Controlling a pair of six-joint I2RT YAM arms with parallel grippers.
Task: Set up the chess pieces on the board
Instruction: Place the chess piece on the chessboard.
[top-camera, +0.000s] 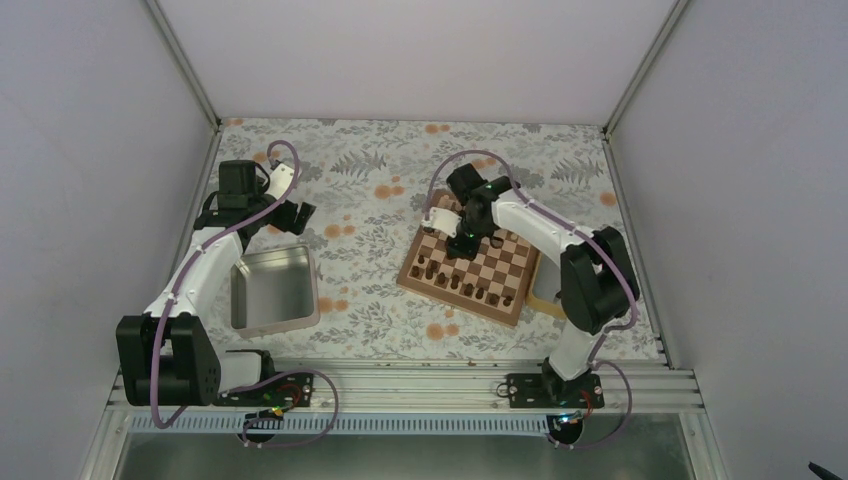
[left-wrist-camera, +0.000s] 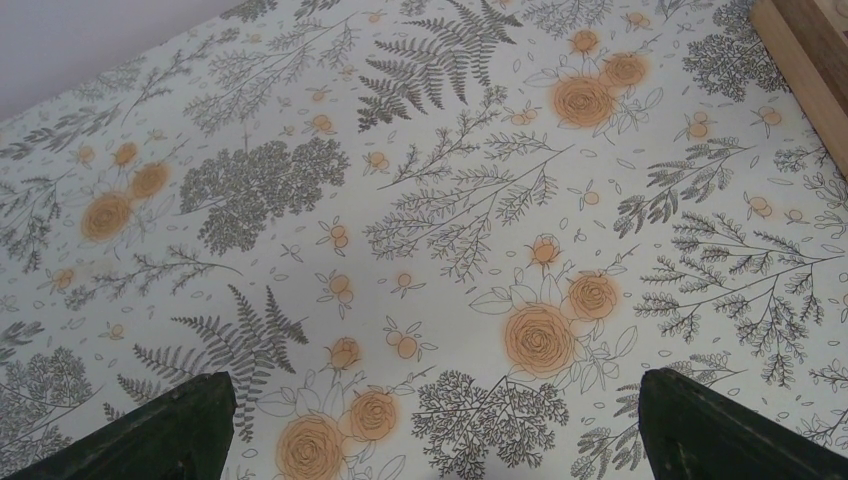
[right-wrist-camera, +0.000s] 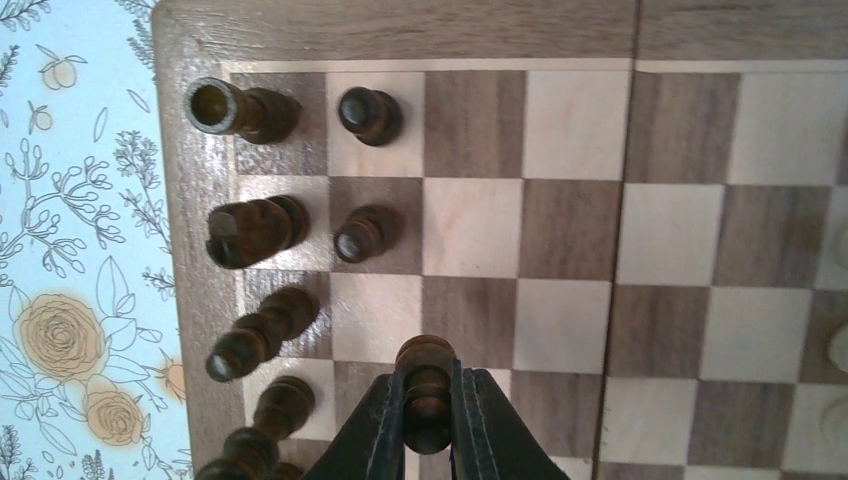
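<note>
Fingers: right fingers (right-wrist-camera: 382, 436) clenched on pawn (right-wrist-camera: 427, 388); left fingers (left-wrist-camera: 165, 428) spread, empty.
Risk: neighbouring pieces (right-wrist-camera: 364, 233) could be toppled if pawn is lowered off-centre.

We note bench (top-camera: 380, 190) under pale cloth (left-wrist-camera: 420, 200) printed with grey ferns and orange roses. Grey metal tin (top-camera: 275, 290) sits on bench at near left, open side up. Sliver of light wooden tray (top-camera: 545, 302) shows at near right, mostly hidden. Pale cream pieces (right-wrist-camera: 838, 347) sit at right edge of right wrist view, blurred. Aluminium rail (top-camera: 400, 378) runs along near edge. Plain pale walls (top-camera: 400, 50) close off left, far and right sides.
</note>
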